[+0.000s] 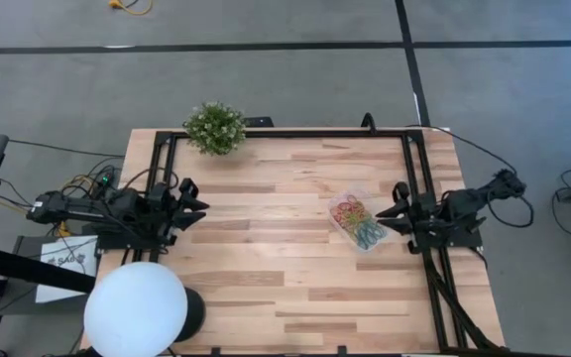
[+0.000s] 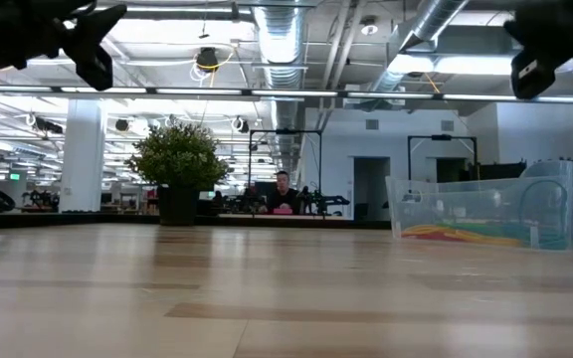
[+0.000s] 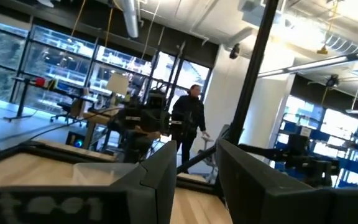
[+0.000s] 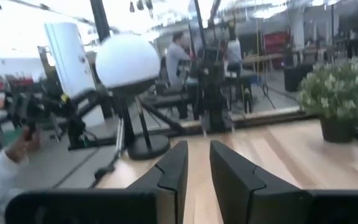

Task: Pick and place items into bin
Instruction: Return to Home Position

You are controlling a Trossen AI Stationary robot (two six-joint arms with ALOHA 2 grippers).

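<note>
Bands (image 1: 359, 224) lie in the bin (image 1: 338, 198), on the right part of the desk (image 1: 266, 283), just beside the right gripper (image 1: 399, 202). It and the left gripper (image 1: 194, 198) (at the opposite side) show a narrow gap and hold nothing. I judge this is parking at home. I see no loose band, so the next move only calls for rest.

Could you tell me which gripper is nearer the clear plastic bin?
Right: the right gripper sits beside the shallow clear plastic bin; the left gripper is across the wooden table.
</note>
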